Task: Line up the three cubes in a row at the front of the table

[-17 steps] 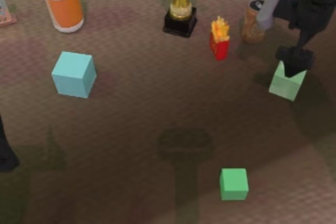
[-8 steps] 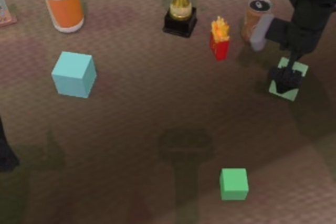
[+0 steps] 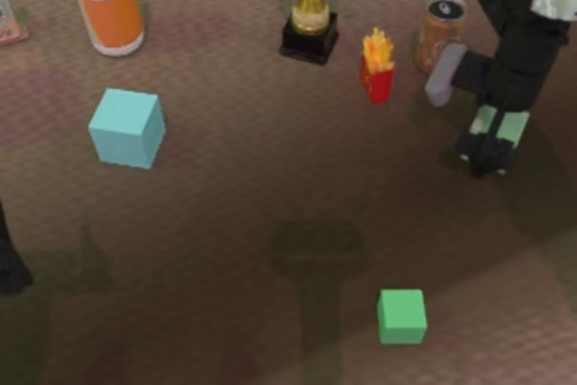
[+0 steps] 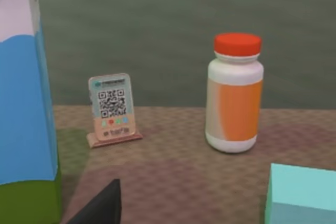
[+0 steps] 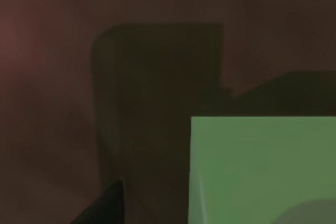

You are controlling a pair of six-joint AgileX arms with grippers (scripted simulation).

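Overhead, our right gripper [image 3: 491, 143] sat at the right side of the frame, directly over the pale mint-green cube [image 3: 501, 123], with most of that cube hidden beneath the arm. We could not tell from any view whether its fingers were apart or pressed onto the cube. Our right wrist view was dim and showed the mint-green cube's face [image 5: 262, 169] filling the lower right corner against the brown table [image 5: 52, 51].

Our left arm was parked at the lower left edge of the top view, and we could not tell how its gripper stood either.

The large light-blue cube [image 3: 127, 128] rested at the left of the frame, below the orange pill bottle with a red cap [image 3: 107, 2]. The small bright-green cube [image 3: 401, 316] lay in the lower right part, well apart from the other 2. Along the top edge stood a trophy [image 3: 311, 6], a red carton of fries [image 3: 377, 67] and a drink can [image 3: 439, 32], the can just beside our right arm.
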